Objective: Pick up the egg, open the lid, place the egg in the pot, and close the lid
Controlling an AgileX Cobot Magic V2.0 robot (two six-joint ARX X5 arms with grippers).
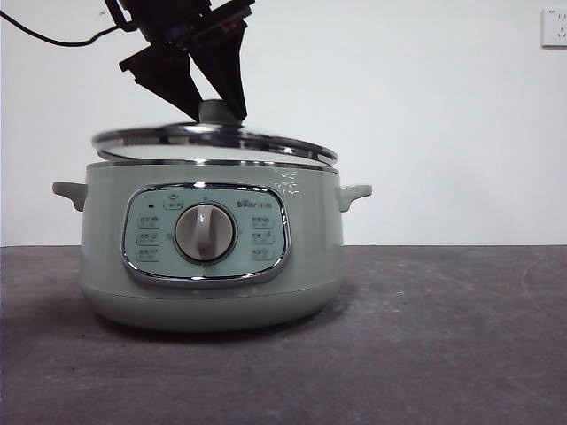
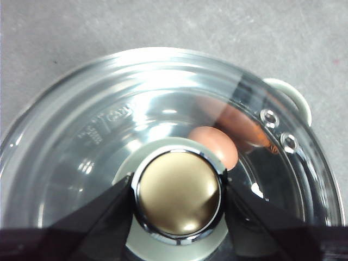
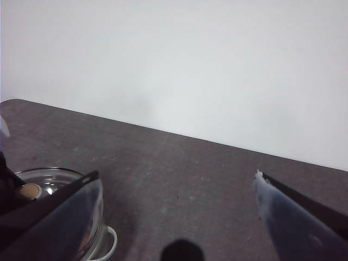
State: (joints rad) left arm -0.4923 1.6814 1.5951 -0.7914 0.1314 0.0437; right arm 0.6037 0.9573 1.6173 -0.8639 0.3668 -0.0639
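The sage-green pot point(image 1: 213, 292) stands on the dark table with its dial point(image 1: 205, 232) facing me. The glass lid point(image 1: 213, 139) sits over the pot's rim, slightly tilted. My left gripper point(image 1: 218, 113) comes down from above and is shut on the lid's knob point(image 2: 177, 193), one jaw pressed against each side. Through the glass point(image 2: 81, 136) the brown-orange egg point(image 2: 217, 144) lies inside the pot, with its reflection beside it. My right gripper point(image 3: 176, 185) hangs open and holds nothing, off to the side of the pot above the table.
One pot handle point(image 2: 293, 98) sticks out past the lid's rim. A white wall stands behind the table, with a socket point(image 1: 554, 27) at the upper right and a black cable point(image 1: 53, 40) at the upper left.
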